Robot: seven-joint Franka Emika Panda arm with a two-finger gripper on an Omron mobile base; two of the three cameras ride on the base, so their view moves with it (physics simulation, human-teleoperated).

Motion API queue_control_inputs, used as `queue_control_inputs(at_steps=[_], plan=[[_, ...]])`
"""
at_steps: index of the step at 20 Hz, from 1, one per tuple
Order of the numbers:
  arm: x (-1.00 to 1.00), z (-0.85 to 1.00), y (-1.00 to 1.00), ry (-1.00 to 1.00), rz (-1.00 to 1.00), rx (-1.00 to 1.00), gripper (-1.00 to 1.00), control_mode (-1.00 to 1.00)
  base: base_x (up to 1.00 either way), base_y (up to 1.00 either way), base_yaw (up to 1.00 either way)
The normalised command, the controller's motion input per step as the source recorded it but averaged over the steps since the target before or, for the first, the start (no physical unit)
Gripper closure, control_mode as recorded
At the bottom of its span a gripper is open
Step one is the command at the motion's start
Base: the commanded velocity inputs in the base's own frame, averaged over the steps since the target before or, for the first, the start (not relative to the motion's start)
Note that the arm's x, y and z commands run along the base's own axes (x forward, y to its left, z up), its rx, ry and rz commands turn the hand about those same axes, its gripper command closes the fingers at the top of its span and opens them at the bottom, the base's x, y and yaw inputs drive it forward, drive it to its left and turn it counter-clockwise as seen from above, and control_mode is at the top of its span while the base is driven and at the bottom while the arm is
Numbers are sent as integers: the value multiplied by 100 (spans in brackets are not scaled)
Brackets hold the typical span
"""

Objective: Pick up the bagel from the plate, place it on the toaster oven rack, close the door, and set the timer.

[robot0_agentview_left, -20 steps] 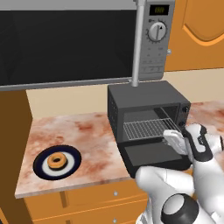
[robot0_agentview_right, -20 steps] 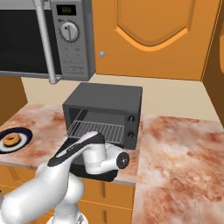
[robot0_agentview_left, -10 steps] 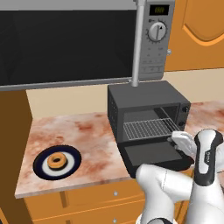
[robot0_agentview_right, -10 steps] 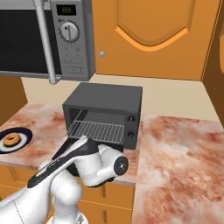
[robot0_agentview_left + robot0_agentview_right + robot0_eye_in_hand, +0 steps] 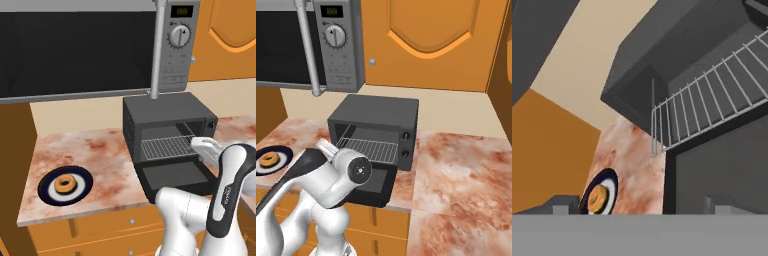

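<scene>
The bagel [image 5: 65, 184] lies on the navy-rimmed plate [image 5: 83, 175] at the counter's left. To its right stands the toaster oven [image 5: 165, 107], its door [image 5: 175, 174] dropped flat and the wire rack [image 5: 167, 146] bare inside. My gripper [image 5: 197, 143] hovers in front of the oven's mouth, above the door, far from the plate. In the hand view my gripper [image 5: 639, 205] is open with nothing between the fingertips [image 5: 562, 204]; it faces the rack's left corner [image 5: 712, 100], with the bagel [image 5: 597, 198] small beyond. From the right side the bagel [image 5: 268, 159] is at the far left.
A large silver-and-black microwave [image 5: 75, 47] hangs above the counter, its dial panel [image 5: 179, 37] just over the oven. The marble counter [image 5: 100, 150] runs between plate and oven and continues right of the oven [image 5: 466, 170]. Orange cabinets [image 5: 431, 40] sit behind.
The arm has folded upward, its forearm now standing in front of the oven, and the hand has lifted slightly off the open door. Bagel, plate and oven have not moved.
</scene>
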Motion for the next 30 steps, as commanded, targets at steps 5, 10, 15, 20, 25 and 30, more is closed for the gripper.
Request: queue_control_inputs(at_steps=[5,10,15,20,25,30], plan=[[-18,100,60,18,0,-23,-100,-100,0,0,0],[-1,73,76,28,0,-26,-100,-100,0,0,0],[0,4,98,17,0,-17,-100,-100,0,0,0],[0,-29,92,1,0,-7,-100,-100,0,0,0],[0,-42,73,0,0,-2,-100,-100,0,0,0],[0,-45,56,0,0,0,-100,-100,0,0,0]])
